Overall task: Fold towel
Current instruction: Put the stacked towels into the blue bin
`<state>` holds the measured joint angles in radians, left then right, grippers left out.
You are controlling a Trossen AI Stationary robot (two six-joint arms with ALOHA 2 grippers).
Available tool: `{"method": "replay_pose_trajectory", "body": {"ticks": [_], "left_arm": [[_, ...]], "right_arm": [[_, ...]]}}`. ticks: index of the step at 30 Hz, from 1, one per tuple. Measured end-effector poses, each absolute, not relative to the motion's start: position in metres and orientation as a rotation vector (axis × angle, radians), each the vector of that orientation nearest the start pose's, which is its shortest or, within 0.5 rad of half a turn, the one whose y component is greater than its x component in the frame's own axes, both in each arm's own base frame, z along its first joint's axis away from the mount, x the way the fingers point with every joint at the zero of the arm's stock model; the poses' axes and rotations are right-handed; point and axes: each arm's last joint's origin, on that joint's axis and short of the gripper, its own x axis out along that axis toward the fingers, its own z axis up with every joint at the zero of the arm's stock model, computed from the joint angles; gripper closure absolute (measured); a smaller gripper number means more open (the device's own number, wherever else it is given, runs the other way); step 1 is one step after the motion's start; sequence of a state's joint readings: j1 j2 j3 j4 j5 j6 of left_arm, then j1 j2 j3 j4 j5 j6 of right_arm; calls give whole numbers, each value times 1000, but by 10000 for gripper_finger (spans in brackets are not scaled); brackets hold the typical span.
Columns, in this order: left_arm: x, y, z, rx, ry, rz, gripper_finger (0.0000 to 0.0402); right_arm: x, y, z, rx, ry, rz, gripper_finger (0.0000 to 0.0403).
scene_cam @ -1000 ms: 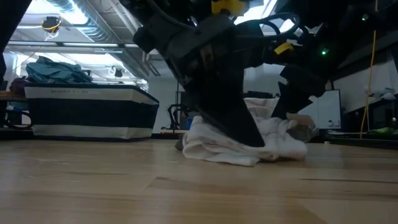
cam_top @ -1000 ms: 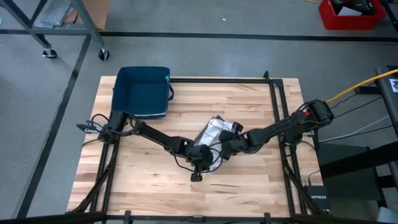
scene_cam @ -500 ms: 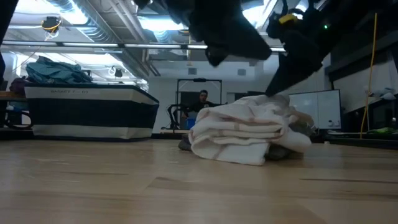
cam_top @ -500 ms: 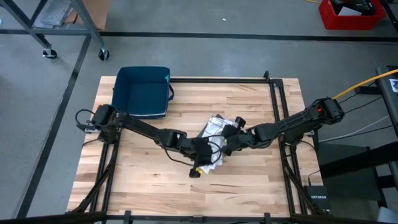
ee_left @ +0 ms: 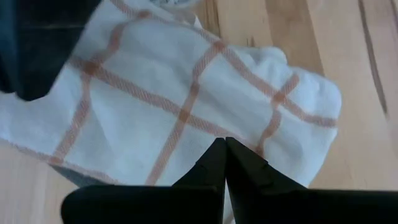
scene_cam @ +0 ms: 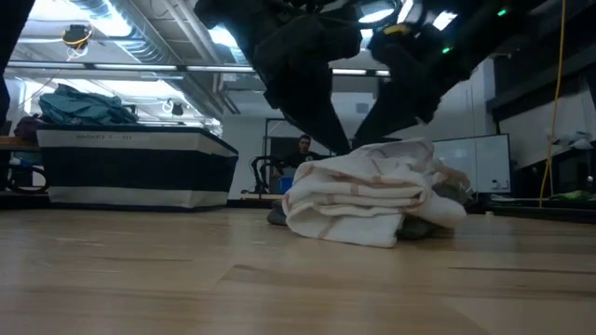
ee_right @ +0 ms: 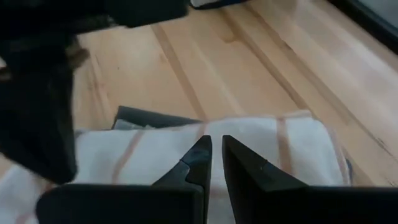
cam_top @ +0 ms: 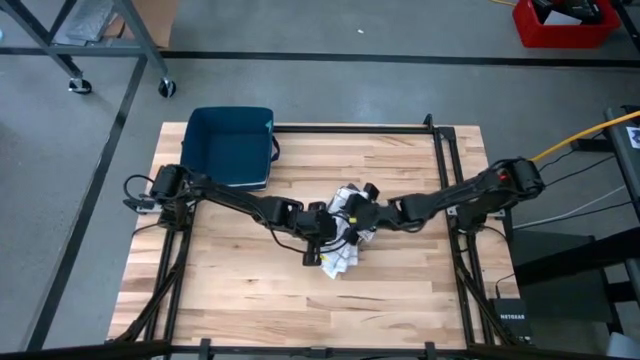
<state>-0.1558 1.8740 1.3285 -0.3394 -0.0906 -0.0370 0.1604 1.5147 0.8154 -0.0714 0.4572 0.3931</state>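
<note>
Two arms meet over the middle of the wooden table (cam_top: 400, 290), and the towel (cam_top: 343, 240) lies bunched there, just toward six o'clock of the table's centre, with a dark blue bin (cam_top: 230, 148) well apart at about ten o'clock. Read from nine o'clock across, the left gripper (cam_top: 322, 232) comes first: it hangs over the towel's nine o'clock side, and its wrist view shows the fingers pressed tip to tip with no cloth between them, the checked weave spread just beyond. The right gripper (cam_top: 358, 212) sits at the towel's one o'clock edge, its fingers drawn nearly together with a thin gap showing; whether any fabric is caught in that gap cannot be told from its wrist view. From table height the towel (scene_cam: 372, 200) is a thick, rumpled mound, and a grey cloth edge peeps out from beneath it. The step in hand looks like tidying a fold. To do it well, each gripper would want one clean layer at a corner, lifted together and laid across evenly, so the mound flattens and does not roll.
</note>
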Motion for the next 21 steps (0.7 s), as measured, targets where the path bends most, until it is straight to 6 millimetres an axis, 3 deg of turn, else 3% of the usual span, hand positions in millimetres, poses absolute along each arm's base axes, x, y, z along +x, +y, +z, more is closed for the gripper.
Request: {"method": "replay_pose_trajectory", "body": {"ticks": [9, 15, 21], "left_arm": [[393, -66, 192, 79, 955, -52, 401], [395, -77, 167, 79, 1014, -73, 401], [391, -90, 167, 76, 1022, -98, 401]], "right_arm": [[307, -4, 174, 207, 709, -474, 359], [305, -18, 172, 228, 733, -506, 359], [298, -30, 168, 262, 805, -548, 359]]}}
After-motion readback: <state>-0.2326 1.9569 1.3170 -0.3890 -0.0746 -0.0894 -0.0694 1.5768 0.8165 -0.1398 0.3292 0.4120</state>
